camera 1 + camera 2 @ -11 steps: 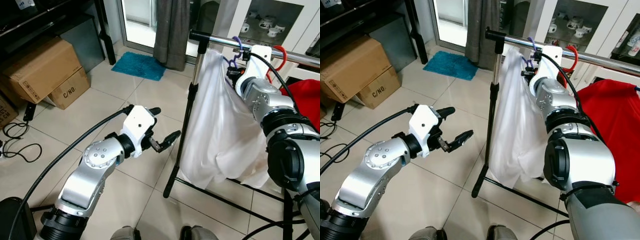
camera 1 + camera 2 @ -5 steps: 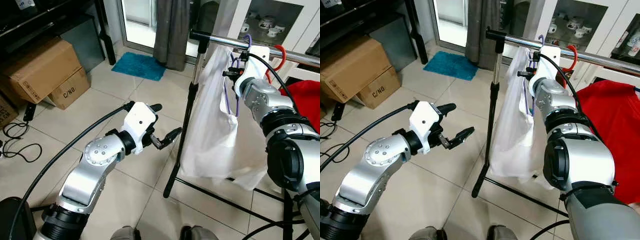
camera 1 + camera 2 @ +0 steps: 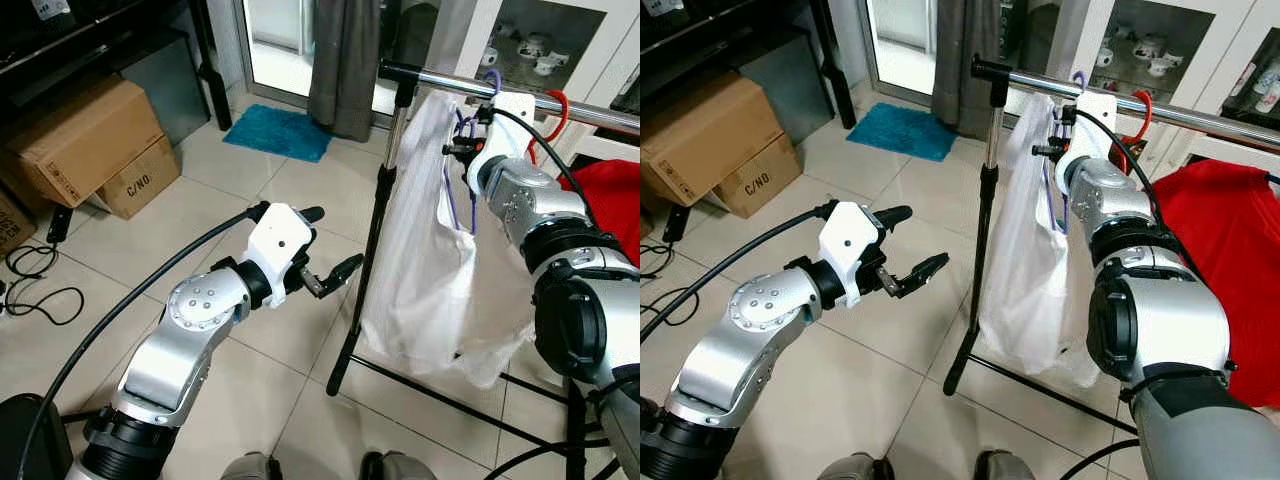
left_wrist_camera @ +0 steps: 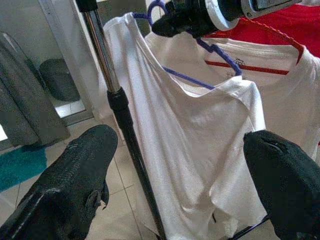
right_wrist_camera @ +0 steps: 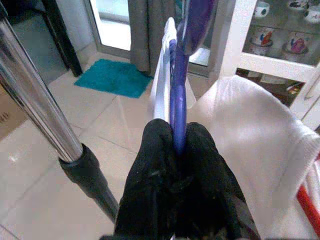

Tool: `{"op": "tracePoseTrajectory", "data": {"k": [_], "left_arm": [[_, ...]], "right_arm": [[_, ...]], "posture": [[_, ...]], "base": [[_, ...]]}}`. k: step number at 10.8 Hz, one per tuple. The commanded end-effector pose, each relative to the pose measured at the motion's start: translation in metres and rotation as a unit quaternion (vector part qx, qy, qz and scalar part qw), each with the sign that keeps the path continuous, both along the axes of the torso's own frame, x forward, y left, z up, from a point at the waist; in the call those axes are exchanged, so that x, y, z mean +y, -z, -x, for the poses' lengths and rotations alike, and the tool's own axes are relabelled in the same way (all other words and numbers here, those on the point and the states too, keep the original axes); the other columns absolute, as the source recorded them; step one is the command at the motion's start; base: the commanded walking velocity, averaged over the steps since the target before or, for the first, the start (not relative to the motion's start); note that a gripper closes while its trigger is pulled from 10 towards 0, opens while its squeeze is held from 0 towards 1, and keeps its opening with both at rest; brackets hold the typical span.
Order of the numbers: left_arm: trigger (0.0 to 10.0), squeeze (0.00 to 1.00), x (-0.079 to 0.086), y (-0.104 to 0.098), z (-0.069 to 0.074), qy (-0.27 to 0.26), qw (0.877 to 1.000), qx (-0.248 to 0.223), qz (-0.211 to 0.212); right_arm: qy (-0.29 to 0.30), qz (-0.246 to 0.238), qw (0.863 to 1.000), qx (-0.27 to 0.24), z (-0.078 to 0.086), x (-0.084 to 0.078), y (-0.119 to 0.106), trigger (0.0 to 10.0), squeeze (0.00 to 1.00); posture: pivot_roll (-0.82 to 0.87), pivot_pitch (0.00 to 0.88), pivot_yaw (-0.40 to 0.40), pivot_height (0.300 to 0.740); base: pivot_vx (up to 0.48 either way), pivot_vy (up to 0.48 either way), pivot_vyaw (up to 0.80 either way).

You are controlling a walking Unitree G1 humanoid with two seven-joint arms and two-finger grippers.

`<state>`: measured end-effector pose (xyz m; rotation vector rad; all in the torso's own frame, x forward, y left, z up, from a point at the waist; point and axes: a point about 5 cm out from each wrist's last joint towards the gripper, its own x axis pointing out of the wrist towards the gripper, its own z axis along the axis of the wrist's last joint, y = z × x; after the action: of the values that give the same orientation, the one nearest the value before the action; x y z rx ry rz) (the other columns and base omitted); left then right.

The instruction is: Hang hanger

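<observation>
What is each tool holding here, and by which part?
The right tool is shut on the purple hanger, pinching its neck just below the hook, with the white shirt on it. The left tool is open and holds nothing.

Right pincer (image 3: 462,142) grips purple hanger (image 3: 459,190) at the rail (image 3: 560,103).

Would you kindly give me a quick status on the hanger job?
Right gripper shut on purple hanger, hook at the rail. White shirt on it. Left gripper open, clear of the rack. Nothing in the way.
</observation>
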<state>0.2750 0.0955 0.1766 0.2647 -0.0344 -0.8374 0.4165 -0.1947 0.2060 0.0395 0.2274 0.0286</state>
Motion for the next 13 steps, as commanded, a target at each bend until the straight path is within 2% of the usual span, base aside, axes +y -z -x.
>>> {"op": "tracePoseTrajectory", "data": {"k": [1,4,5,6,10,11,12,13], "left_arm": [[10.0,0.00,0.0010,0.0001,-0.0013,-0.004,1.000,-0.003,-0.004],[10.0,0.00,-0.0004,0.0005,-0.0021,-0.004,1.000,-0.003,-0.004],[10.0,0.00,-0.0006,0.0008,-0.0020,-0.004,1.000,-0.003,-0.003],[10.0,0.00,-0.0014,0.0009,-0.0020,-0.003,1.000,-0.003,-0.002],[10.0,0.00,-0.0018,0.0014,-0.0021,-0.005,1.000,-0.003,-0.003],[10.0,0.00,-0.0020,0.0013,-0.0022,-0.006,1.000,-0.003,-0.002],[10.0,0.00,-0.0022,0.0013,-0.0025,-0.006,1.000,-0.004,-0.002],[10.0,0.00,-0.0020,0.0012,-0.0026,-0.007,1.000,-0.004,-0.002]], "right_arm": [[0.006,0.011,1.000,0.001,-0.0004,-0.0047,-0.0047,10.0,0.00],[0.006,0.013,1.000,0.010,0.0006,-0.0067,-0.0020,10.0,0.00],[0.006,0.012,1.000,0.010,0.0008,-0.0079,-0.0024,10.0,0.46],[0.006,0.010,1.000,0.010,0.0009,-0.0091,-0.0031,10.0,1.00],[0.004,0.015,1.000,0.014,0.0014,-0.0112,-0.0032,10.0,1.00],[0.011,0.010,1.000,0.011,0.0013,-0.0122,-0.0041,10.0,0.95],[0.010,0.001,1.000,0.011,0.0010,-0.0113,-0.0046,2.7,0.00],[0.009,-0.002,1.000,0.012,0.0010,-0.0107,-0.0045,0.0,0.00]], "posture": [[-0.02,0.111,0.020,0.740],[-0.02,0.110,0.018,0.740],[-0.02,0.109,0.018,0.740],[-0.02,0.108,0.018,0.740],[-0.03,0.108,0.015,0.740],[-0.03,0.108,0.014,0.740],[-0.03,0.108,0.013,0.740],[-0.03,0.108,0.011,0.740]], "base": [[0.000,0.000,0.00],[0.000,0.000,0.00],[0.000,0.000,0.00],[0.000,0.000,0.00],[0.000,0.000,0.00],[0.000,0.000,0.00],[0.000,0.000,0.00],[0.000,0.000,0.00]]}}
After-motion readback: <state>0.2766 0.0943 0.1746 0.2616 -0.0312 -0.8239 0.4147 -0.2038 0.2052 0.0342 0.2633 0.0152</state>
